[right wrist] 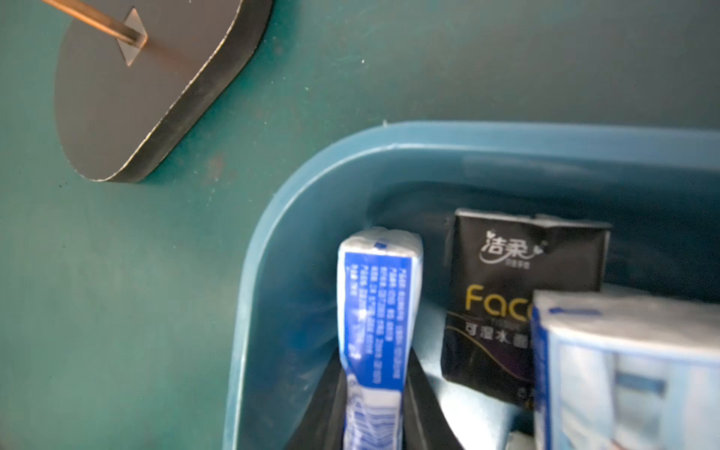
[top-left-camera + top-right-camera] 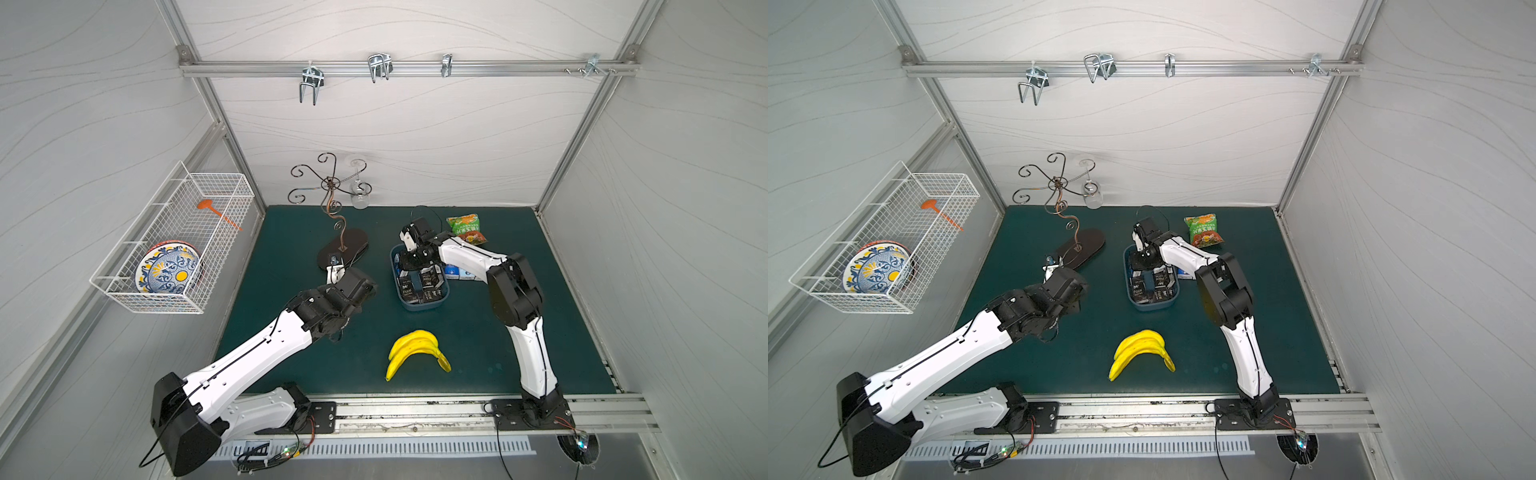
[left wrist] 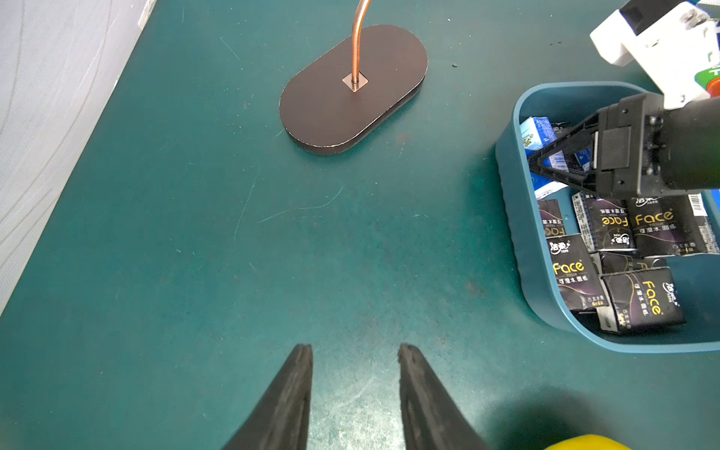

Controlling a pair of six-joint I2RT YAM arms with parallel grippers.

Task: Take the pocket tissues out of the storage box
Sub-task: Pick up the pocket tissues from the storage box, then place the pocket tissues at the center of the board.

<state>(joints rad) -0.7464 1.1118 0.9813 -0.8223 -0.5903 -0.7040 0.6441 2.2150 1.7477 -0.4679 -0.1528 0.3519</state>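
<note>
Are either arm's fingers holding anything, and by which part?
The right arm's fingers pinch a blue-and-white tissue pack across its broad faces, near one end. The left arm's fingers hold nothing.

Storage box [image 2: 424, 307] at middle of table [image 2: 291, 353], pocket tissues [image 2: 430, 284] inside; a few packs on table just right of box. Snack bag [image 2: 467, 228] behind box, to right; bananas [image 2: 415, 349] before it; stand [image 2: 345, 249] left. Basket [image 2: 145, 297] on left wall, plate [image 2: 168, 270] inside.

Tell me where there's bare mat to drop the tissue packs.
Open mat lies between the stand base and the storage box, and between that box and the bananas. It's crowded beyond the box, around the snack bag and right arm.
</note>
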